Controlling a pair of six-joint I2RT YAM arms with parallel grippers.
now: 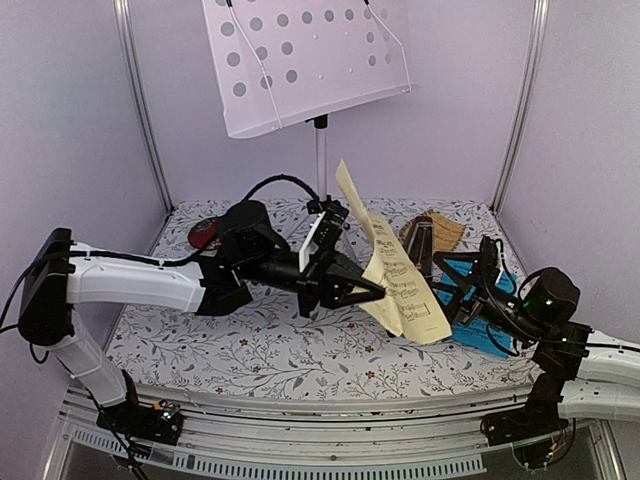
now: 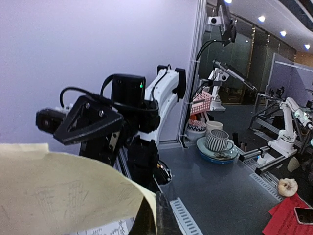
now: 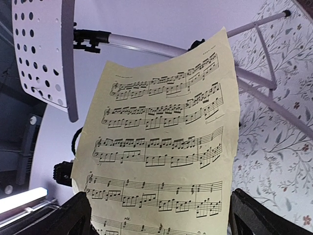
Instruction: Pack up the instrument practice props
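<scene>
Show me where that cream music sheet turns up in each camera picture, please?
Top external: cream music sheet stands upright just right of centre.
Left wrist: the sheet fills the lower left corner.
Right wrist: the sheet fills the middle, notes facing the camera.
Shared landmark: white perforated desk, top centre in top external, upper left in right wrist; absent from left wrist.

The upright cream sheet [image 1: 395, 265] walls off the centre of the top view, between the left end effector [image 1: 372, 291] and right end effector [image 1: 450, 297]. Behind it the metronome [image 1: 421, 248] and stand pole [image 1: 321, 160] crowd the upper centre; the perforated desk [image 1: 300, 60] overhangs above. Bare counter [image 1: 230, 350] lies open at lower left.
</scene>
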